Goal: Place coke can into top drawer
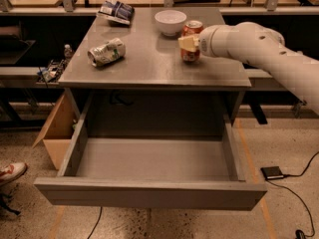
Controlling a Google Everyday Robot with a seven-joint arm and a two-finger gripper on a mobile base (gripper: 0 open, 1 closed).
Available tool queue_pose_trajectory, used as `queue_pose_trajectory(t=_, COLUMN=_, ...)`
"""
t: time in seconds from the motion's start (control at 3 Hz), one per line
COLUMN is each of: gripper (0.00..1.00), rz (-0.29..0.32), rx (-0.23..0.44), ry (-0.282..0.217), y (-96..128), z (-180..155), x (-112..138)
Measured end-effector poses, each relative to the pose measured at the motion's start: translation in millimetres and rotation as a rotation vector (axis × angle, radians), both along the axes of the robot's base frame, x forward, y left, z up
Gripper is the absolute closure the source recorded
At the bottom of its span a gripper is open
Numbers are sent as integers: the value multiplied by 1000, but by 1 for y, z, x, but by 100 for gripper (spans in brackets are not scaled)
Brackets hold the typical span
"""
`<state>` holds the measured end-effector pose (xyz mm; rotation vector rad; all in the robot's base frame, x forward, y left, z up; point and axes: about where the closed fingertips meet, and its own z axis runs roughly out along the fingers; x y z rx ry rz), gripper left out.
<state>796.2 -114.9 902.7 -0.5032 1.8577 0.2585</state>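
- The top drawer (149, 197) is open below the tabletop (149, 63), on the camera's side.
- The gripper (190, 44) comes from the right, level with the middle of the coke can (193, 28). Whether it clamps the can or is loose, I cannot tell.
- The coke can is upright on the front right of the tabletop, long axis vertical, top up, just beside the white bowl (170, 21).

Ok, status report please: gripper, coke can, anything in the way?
Gripper at coke can. Can upright on table. Top drawer open below. White bowl close beside can.
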Motion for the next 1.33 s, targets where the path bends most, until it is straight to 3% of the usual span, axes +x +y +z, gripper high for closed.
queue_pose_trajectory(t=0.33, gripper=100, rz=-1, rx=3, ry=-43, y=-12, z=19, x=-31)
queue_pose_trajectory(t=0.67, gripper=100, rz=2, rx=-30, ry=-13, y=-35, z=21, x=-86)
queue_pose_trajectory(t=1.0, gripper=100, rz=18, rx=-27, ry=-4, y=-34, z=17, x=-92)
queue_pose_trajectory(t=1.33, gripper=100, rz=77, rx=-4, ry=25, y=-31, z=7, x=-121)
